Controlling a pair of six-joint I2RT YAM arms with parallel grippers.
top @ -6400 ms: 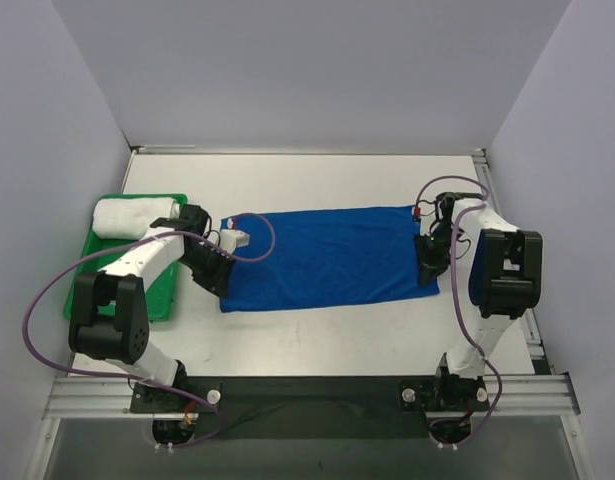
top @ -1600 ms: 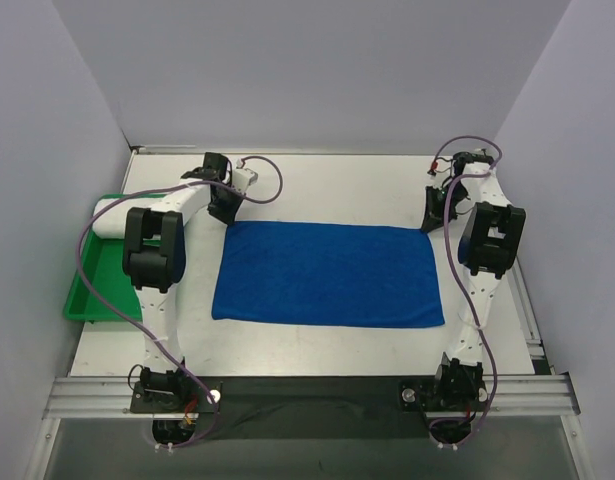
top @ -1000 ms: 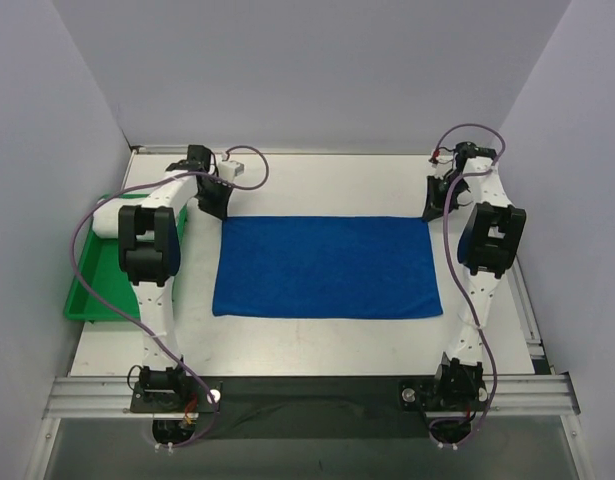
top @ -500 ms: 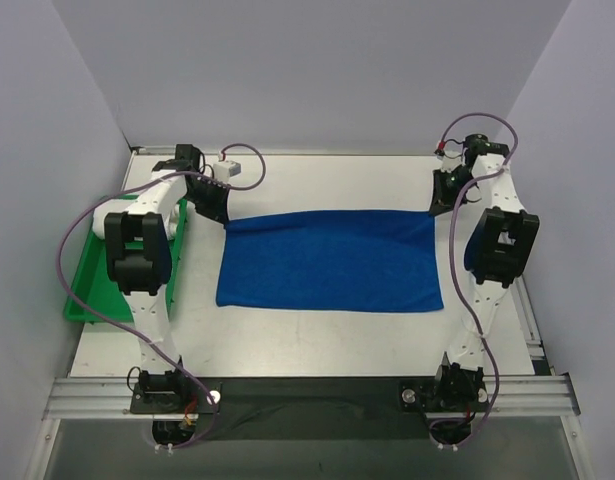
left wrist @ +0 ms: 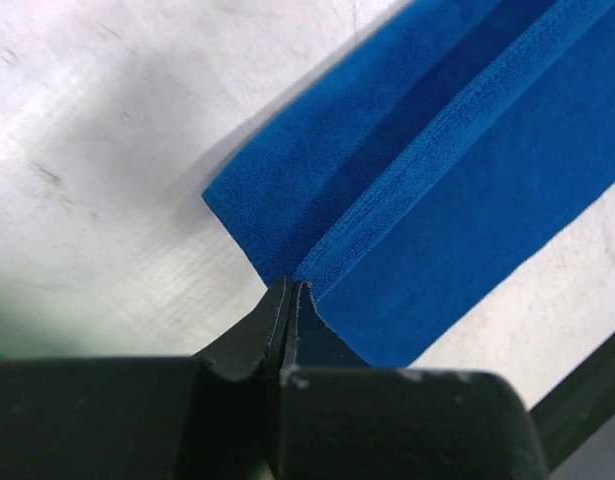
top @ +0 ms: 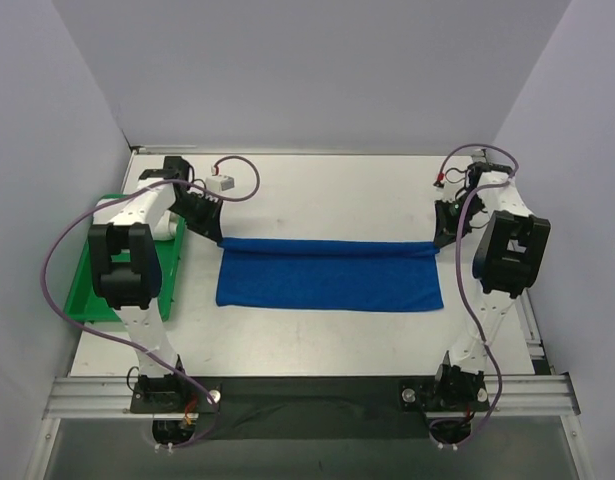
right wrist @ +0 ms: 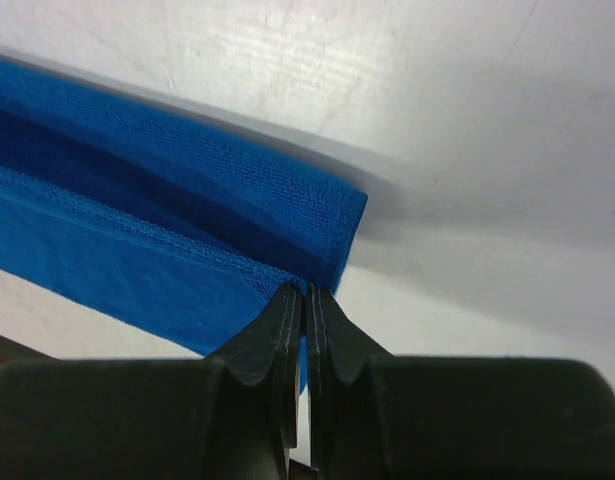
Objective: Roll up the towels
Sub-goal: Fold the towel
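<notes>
Two grips: left pincer (left wrist: 287,292) and right pincer (right wrist: 305,293) pinch blue towel (top: 327,285) corners | far edge drawn nearer, folded

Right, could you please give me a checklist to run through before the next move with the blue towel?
1. Left claw shut on the royal blue terry-cloth towel's left corner: ok.
2. Right claw shut on its right corner: ok.
3. Held edge straight between both claws: ok.
4. Near edge lying flat on the white table: ok.
5. Flat green plastic tray apart from the towel: ok.
6. How deep the cloth sits in the jaws: cannot tell.
</notes>
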